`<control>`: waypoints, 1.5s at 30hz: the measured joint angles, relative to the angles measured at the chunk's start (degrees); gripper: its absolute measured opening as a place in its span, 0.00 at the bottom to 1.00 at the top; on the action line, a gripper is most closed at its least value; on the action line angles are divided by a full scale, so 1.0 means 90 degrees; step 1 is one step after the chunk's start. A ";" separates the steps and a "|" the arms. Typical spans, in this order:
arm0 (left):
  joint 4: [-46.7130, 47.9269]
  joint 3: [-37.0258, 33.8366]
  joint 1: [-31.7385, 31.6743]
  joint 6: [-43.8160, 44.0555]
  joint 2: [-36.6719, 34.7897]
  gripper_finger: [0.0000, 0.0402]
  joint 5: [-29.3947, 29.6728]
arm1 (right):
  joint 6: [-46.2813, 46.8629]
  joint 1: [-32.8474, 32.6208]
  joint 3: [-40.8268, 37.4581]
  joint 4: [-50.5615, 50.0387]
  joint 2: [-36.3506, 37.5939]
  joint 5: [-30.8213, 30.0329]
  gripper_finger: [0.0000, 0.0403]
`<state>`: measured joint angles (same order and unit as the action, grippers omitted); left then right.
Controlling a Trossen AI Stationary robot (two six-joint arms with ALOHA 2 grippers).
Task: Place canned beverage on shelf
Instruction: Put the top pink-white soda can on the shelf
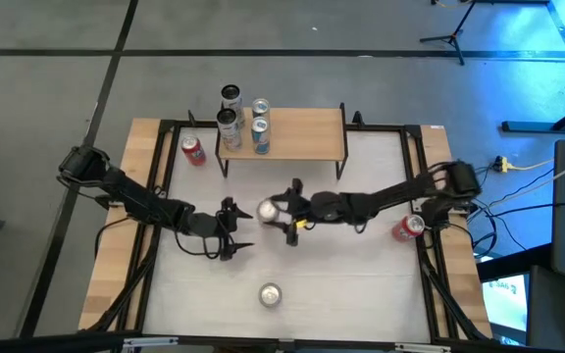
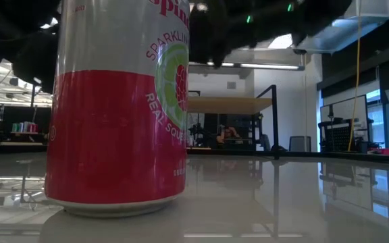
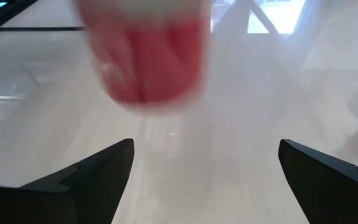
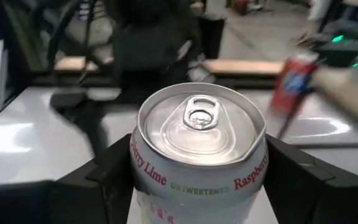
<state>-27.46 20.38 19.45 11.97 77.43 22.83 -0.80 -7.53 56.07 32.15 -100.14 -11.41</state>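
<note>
From above, the nearest thing is a can (image 1: pixel 270 294) standing alone at the 6 o'clock edge of the bench (image 1: pixel 361 275). In the low view this can (image 2: pixel 119 108) fills the left half, its top cut off and its label only partly readable, and it hides most of what lies behind.

At the bench's middle the right tool (image 1: pixel 275 212) has its fingers (image 4: pixel 294 174) closed on either side of a silver can (image 1: pixel 269 210). The right wrist view shows that can (image 4: pixel 199 149) from its lid down, "Raspberry Lime" on the rim, its lower body cut off, and the can is lifted off the bench. Just beside it, at 9 o'clock, the left tool (image 1: pixel 230 227) hangs with its fingers (image 3: pixel 86 180) spread wide and nothing between them. Its wrist view shows only a blurred red can (image 3: pixel 145 53) ahead, too smeared to identify.

At 3 o'clock a red can (image 1: pixel 410 227) lies by the right arm's base, partly hidden by it. At 10 o'clock another red can (image 1: pixel 193 150) sits near the bench corner.

Farthest, at 12 o'clock, the shelf (image 1: pixel 292 133) carries four cans (image 1: pixel 259 136) at its left end. The fourth, a dark-topped can (image 1: pixel 231 96), stands at the shelf's back left corner.
</note>
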 joint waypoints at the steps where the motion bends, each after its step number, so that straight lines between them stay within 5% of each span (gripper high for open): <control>1: -0.0006 0.0000 0.0032 -0.0002 0.0000 0.97 0.0001 | -0.0129 0.0000 0.0000 -0.0116 0.0205 -0.0215 0.68; 7: -0.0028 0.0000 0.0086 -0.0005 0.0000 0.97 0.0181 | -0.0791 0.0183 0.0413 -0.1188 0.1242 -0.2009 0.68; 11: -0.0058 0.0000 0.0084 -0.0002 0.0000 0.97 0.0326 | -0.0662 0.0710 0.1034 -0.2013 0.1421 -0.2228 0.68; 31: -0.0063 0.0002 0.0103 0.0010 0.0000 0.97 0.0340 | 0.0226 0.3343 0.1627 -0.2672 0.0950 -0.0072 0.68; 45: -0.0067 0.0001 0.0103 0.0010 0.0000 0.97 0.0335 | 0.0194 0.3724 0.1627 -0.2358 0.0382 0.0534 0.68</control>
<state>-28.06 20.39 20.38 12.06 77.43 25.85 0.95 25.98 70.72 10.93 -96.71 -6.60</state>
